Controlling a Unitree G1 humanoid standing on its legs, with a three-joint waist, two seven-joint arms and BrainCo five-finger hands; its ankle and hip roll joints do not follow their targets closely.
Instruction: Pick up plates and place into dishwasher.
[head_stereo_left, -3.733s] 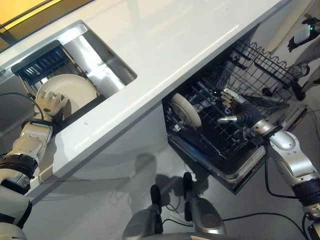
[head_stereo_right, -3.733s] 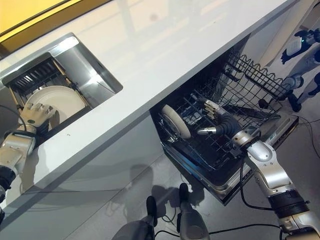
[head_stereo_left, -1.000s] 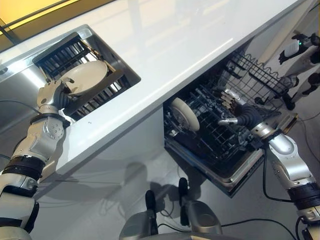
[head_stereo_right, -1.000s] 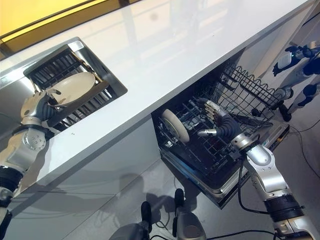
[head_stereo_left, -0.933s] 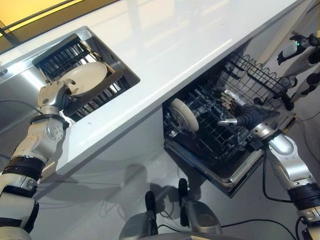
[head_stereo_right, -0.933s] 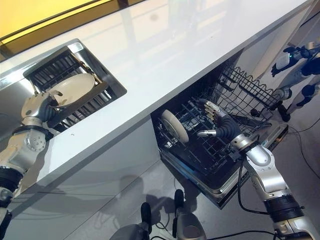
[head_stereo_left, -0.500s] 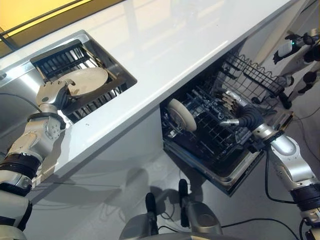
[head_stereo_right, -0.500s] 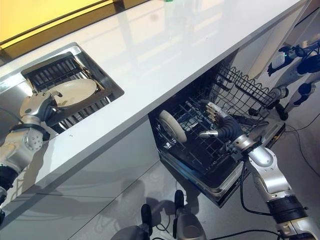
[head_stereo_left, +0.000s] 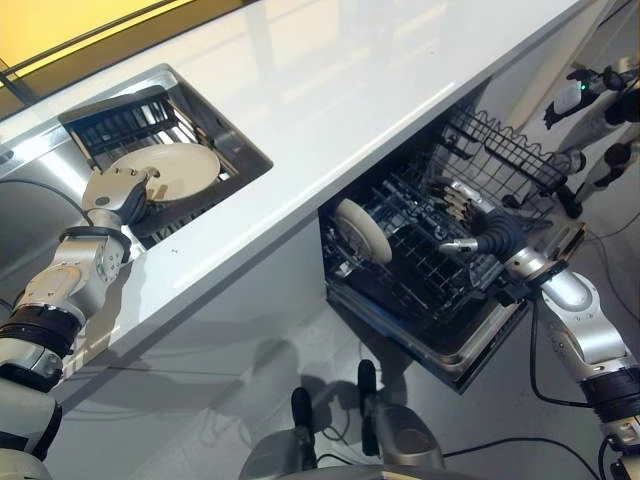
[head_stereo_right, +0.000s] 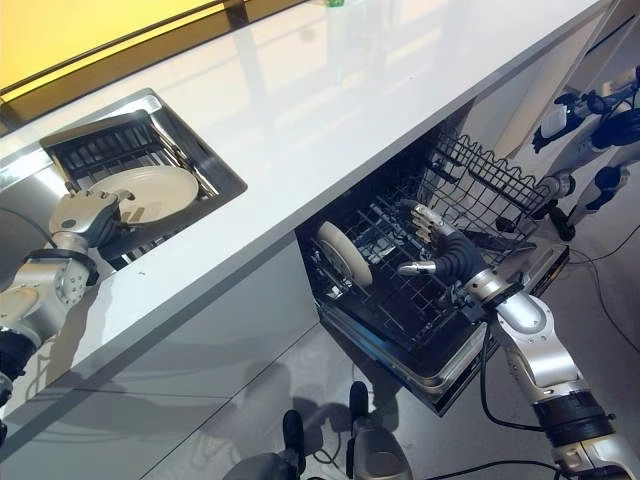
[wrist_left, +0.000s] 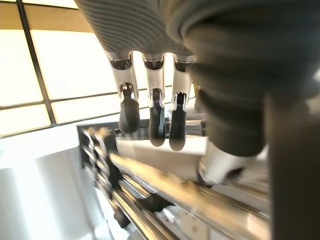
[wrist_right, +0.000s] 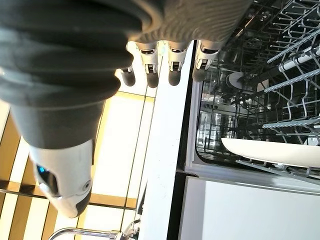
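Observation:
A cream plate (head_stereo_left: 182, 167) rests in the rack in the steel sink (head_stereo_left: 228, 138), tilted nearly flat, with my left hand (head_stereo_left: 118, 192) partly open at its left rim. In the left wrist view the fingers (wrist_left: 156, 127) hang over the sink rack's bars. A second cream plate (head_stereo_left: 362, 230) stands on edge in the open dishwasher's lower rack (head_stereo_left: 420, 275); it also appears as a plate (wrist_right: 272, 151) in the right wrist view. My right hand (head_stereo_left: 472, 225) hovers open over that rack, to the right of the standing plate and apart from it.
A black dish rack (head_stereo_left: 115, 122) sits in the sink under the plate. The white countertop (head_stereo_left: 330, 70) runs between sink and dishwasher. The wire upper rack (head_stereo_left: 510, 150) is pulled out behind my right hand. The dishwasher door (head_stereo_left: 480, 340) lies open below.
My left hand has tilted the plate in the sink's rack, then turned it flatter and brought it slightly towards the counter. The right hand has stayed over the lower rack.

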